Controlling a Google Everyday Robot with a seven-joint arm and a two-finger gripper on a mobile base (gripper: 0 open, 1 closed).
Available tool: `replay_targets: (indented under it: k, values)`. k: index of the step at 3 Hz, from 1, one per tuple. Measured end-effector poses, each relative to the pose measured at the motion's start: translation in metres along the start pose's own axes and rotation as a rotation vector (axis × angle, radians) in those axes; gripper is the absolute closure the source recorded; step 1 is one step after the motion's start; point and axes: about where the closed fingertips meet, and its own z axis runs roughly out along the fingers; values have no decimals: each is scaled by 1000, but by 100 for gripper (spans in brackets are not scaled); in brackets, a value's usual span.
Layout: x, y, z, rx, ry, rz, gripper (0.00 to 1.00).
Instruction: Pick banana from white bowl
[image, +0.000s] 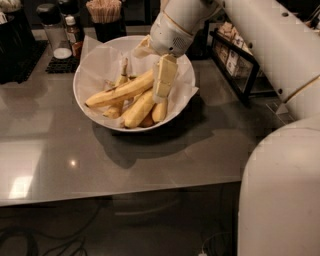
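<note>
The white bowl (89, 70), lined with crinkled white paper, stands on the grey table. Several yellow bananas lie in it. The banana (116, 93) is the longest one and lies slanted across the bowl, its right end higher. Shorter, plumper bananas (138, 109) lie beneath and in front of it. My gripper (161, 91) hangs from the white arm into the right half of the bowl. It sits over the banana's right end and hides it. I cannot tell whether it touches the banana.
A salt shaker (54, 31), a small bottle (74, 34) and a cup of wooden sticks (105, 14) stand behind the bowl. A black rack of packets (234, 59) is at the right. My white body (280, 190) fills the lower right. The table's front edge (120, 196) is near.
</note>
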Motion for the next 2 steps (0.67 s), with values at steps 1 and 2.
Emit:
replay_targets:
  k: [1, 2]
  values:
    - [0, 0, 1, 0, -1, 0, 19]
    - [0, 0, 1, 0, -1, 0, 42]
